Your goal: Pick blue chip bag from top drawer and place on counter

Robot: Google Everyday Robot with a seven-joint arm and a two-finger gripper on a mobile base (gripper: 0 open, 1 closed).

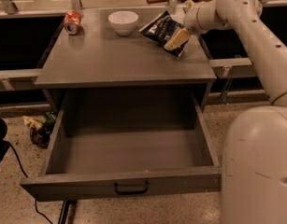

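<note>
The blue chip bag (159, 29), dark navy with white lettering, lies tilted on the back right of the grey counter (119, 62). My gripper (177, 37) reaches in from the right and is open at the bag's right end, with one cream finger (175, 39) lying across it. The bag's lower edge is at or just above the counter top. The top drawer (129, 183) is pulled fully open below the counter, with its dark curved handle (131, 188) at the front. Nothing lies in the drawer.
A white bowl (123, 21) stands at the back middle of the counter, just left of the bag. A crushed red soda can (72, 22) lies at the back left. My white arm (255, 41) and base (257, 167) fill the right side. Litter (38, 127) lies on the speckled floor at left.
</note>
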